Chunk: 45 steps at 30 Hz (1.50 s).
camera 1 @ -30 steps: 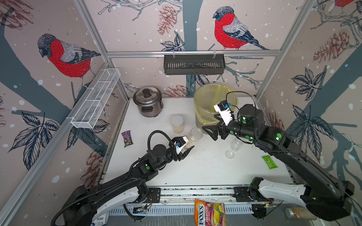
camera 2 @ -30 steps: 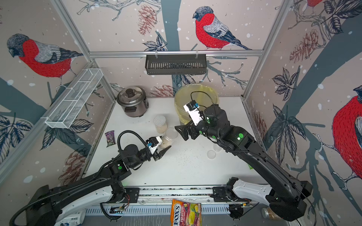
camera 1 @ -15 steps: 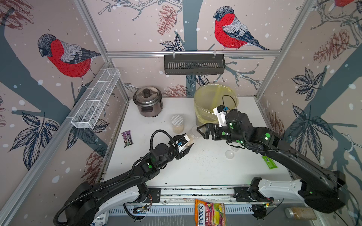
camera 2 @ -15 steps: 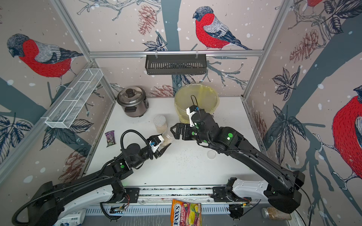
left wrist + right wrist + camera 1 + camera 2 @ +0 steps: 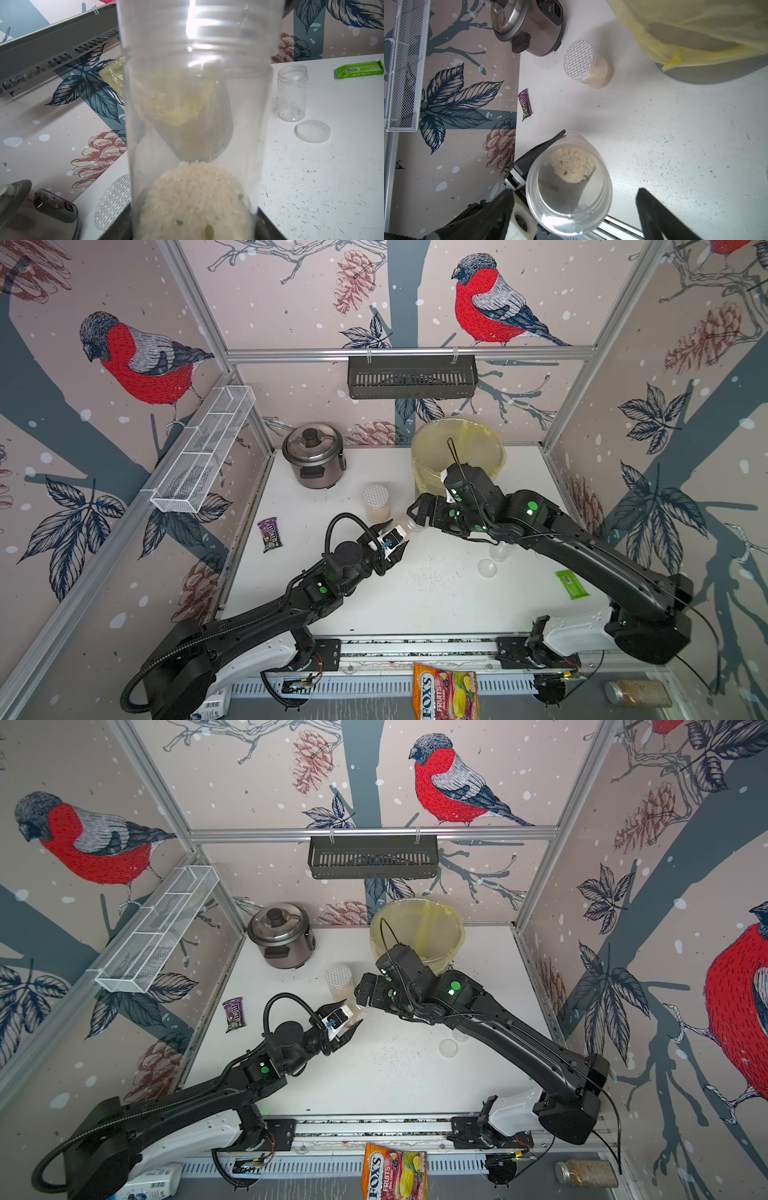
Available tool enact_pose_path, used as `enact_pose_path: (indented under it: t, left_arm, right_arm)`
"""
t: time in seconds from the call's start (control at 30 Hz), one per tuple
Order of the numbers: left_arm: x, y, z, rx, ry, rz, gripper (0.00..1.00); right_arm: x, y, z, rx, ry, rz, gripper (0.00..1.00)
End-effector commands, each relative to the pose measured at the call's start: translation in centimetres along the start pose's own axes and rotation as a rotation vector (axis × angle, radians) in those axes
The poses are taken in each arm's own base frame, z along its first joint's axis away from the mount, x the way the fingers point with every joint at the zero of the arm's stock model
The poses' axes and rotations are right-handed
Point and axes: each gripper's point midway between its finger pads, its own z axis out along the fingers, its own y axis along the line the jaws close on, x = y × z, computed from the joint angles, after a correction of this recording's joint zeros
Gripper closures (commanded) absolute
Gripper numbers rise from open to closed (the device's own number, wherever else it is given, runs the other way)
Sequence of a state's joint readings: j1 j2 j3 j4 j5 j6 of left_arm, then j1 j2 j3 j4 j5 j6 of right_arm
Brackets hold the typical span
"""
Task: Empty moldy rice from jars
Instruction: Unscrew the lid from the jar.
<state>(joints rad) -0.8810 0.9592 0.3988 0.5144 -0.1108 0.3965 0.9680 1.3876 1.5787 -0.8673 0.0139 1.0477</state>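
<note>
One open jar poised for a handover, short of the bin

Left fingers are clamped on the jar's lower part, holding it tilted above the desk with the rice heaped at its bottom. Right fingers stand apart on either side of its mouth, not touching. The right side should probably close squarely just below the threaded neck before the left lets go. It should keep the mouth raised until it is over the bin. A lidded jar stands full beside the rice cooker.

Left claw clamped on the jar; right claw spread wide, facing it.
</note>
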Motion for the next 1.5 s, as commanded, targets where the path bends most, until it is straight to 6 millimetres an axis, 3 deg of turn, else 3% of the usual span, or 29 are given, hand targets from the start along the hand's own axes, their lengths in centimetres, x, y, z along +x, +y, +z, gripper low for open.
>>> enact_pose_path:
  t: [0.0,1.03,1.27,1.47]
  left_arm:
    - [-1.7,0.9,-0.2,-0.035,-0.063,0.013,1.0]
    - [-0.8,0.6,0.3,-0.031,-0.023,0.026,1.0]
    - [-0.7,0.5,0.3,-0.025,-0.019,0.025,1.0]
    - [-1.1,1.0,-0.1,-0.044,-0.046,-0.05,1.0]
  right_arm:
    - [0.0,-0.1,0.0,0.022,0.012,-0.014,0.07]
    - [0.7,-0.2,1.9,0.084,0.079,-0.102,0.22]
    - [0.8,-0.5,2.0,0.085,0.076,-0.109,0.32]
    - [0.3,-0.1,1.7,0.058,0.072,-0.162,0.47]
